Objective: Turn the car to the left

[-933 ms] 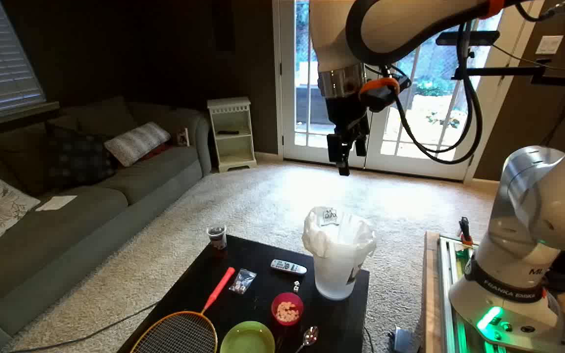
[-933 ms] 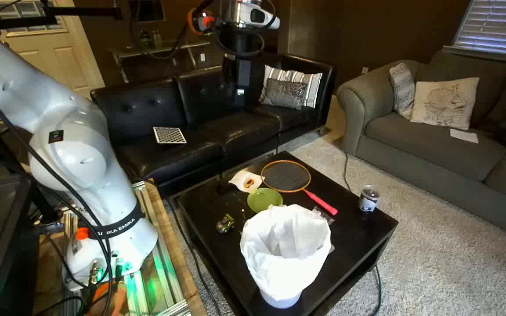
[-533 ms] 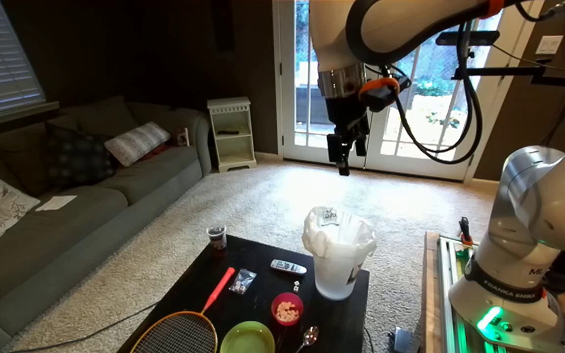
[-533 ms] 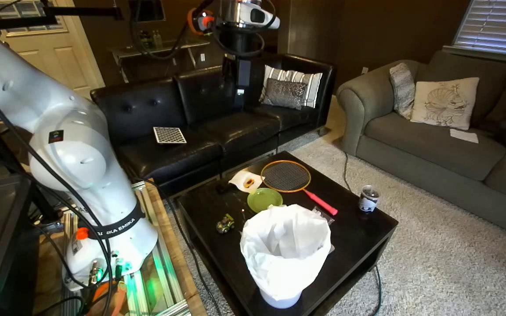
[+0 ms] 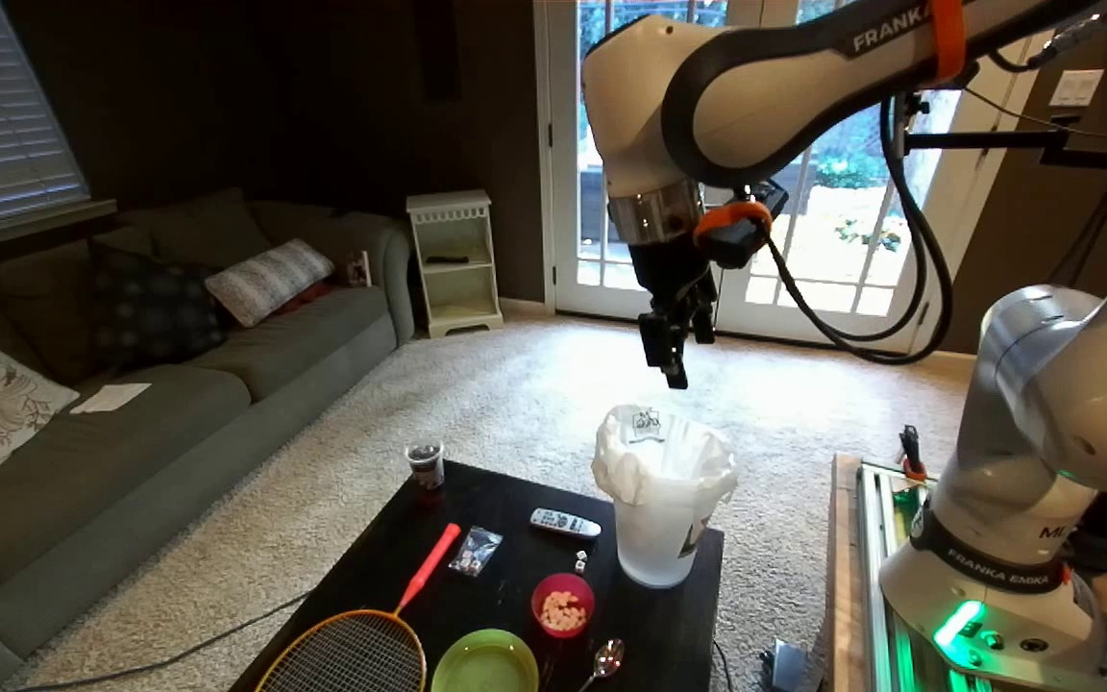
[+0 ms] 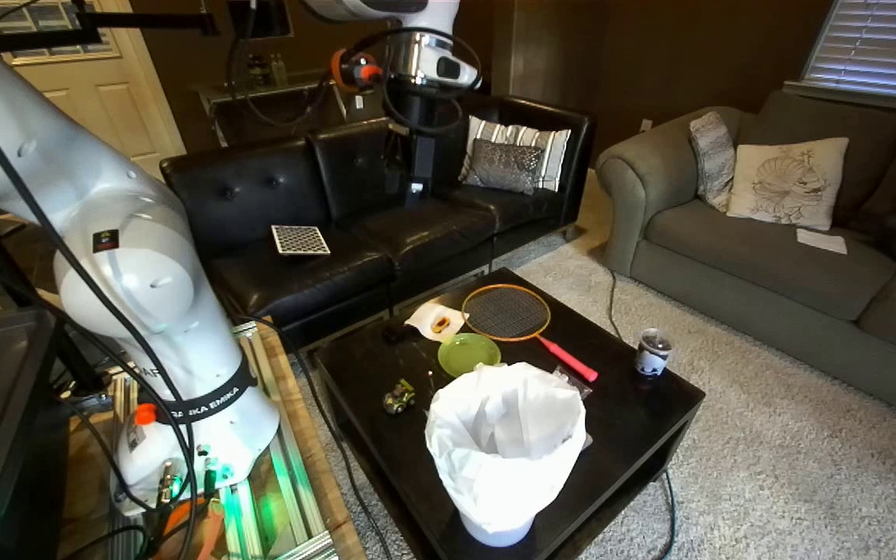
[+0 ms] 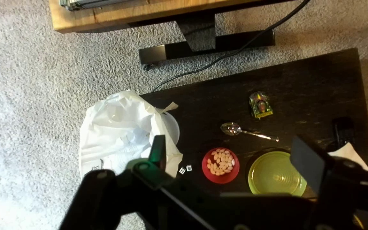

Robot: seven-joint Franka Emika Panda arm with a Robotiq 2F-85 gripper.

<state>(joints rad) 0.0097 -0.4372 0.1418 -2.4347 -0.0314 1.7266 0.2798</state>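
Note:
The toy car (image 6: 399, 397) is small, green and black, and stands on the dark table near its robot-side edge. In the wrist view the car (image 7: 260, 104) lies above the spoon, its yellow-marked end toward the bottom of the picture. It is out of view in the exterior view where my gripper (image 5: 690, 356) hangs in front of the glass doors. The gripper also shows before the black sofa (image 6: 404, 187). In the wrist view my gripper (image 7: 232, 155) is open with wide-apart fingers and nothing between them. It is high above the table, well apart from the car.
A tall white lined bin (image 6: 504, 459) stands on the table (image 6: 619, 435). Near the car lie a spoon (image 7: 235, 129), a pink bowl of beige pieces (image 7: 220, 165) and a green plate (image 7: 276, 174). A racket (image 6: 507, 313), cup (image 6: 652, 354) and remote (image 5: 565, 523) also lie there.
My arm and gripper have moved down in both exterior views, mostly since half a second ago. The fingers stay apart. The car and the other table items have not moved.

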